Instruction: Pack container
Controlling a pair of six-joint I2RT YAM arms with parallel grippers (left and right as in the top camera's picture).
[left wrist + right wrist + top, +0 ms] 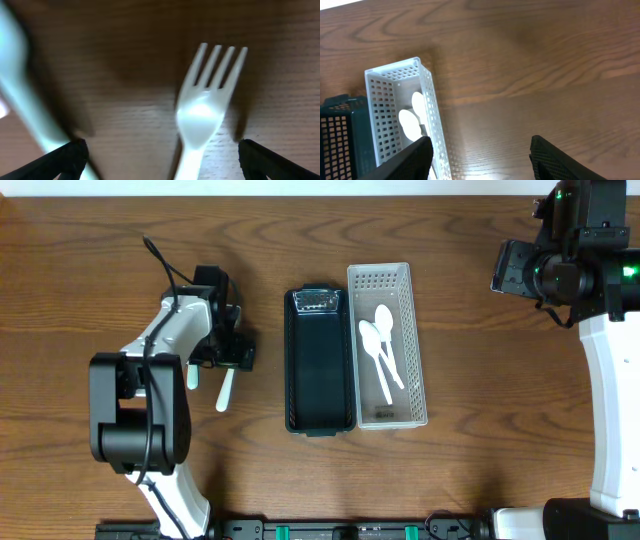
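Note:
A white plastic fork [205,115] lies on the wooden table, tines pointing away, between the open fingers of my left gripper [160,160]. From overhead the left gripper [228,350] is low over the fork [224,392], left of the containers. A second white utensil [25,100] lies blurred at the left. A dark green basket [320,415] stands mid-table, with something pale at its far end. Beside it, a white perforated basket [418,395] holds two white spoons [380,340]. My right gripper [482,160] is open and empty above bare table, right of the white basket [432,115].
The right arm [570,270] hangs at the far right of the table. The left arm's base [231,530] stands at the front left. Bare wooden table lies between the left gripper and the dark basket.

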